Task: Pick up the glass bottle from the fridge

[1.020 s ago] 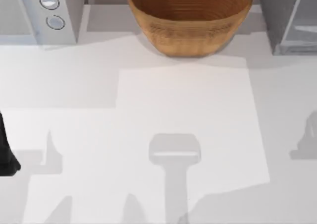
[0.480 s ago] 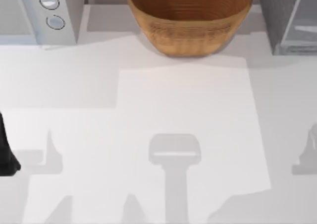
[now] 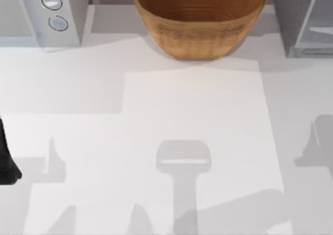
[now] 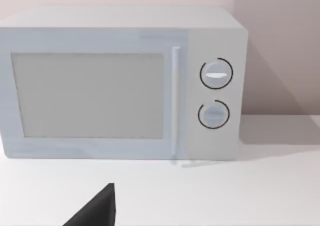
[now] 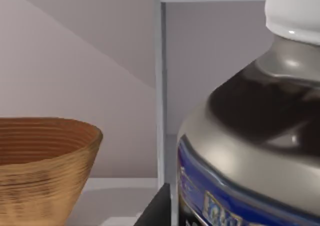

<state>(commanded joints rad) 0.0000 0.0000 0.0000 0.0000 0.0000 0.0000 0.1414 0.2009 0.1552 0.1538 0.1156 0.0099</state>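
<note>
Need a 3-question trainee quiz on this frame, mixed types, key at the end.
1. True or false: the woven bowl sits between the white microwave and the fridge along the table's back edge.
2. Multiple choice: the bottle close up in the right wrist view has A) a white cap and blue label, B) a red cap, C) no label.
3. Fill in: the microwave's front carries ___ round knobs.

Key: 1 true; 2 A; 3 two.
</note>
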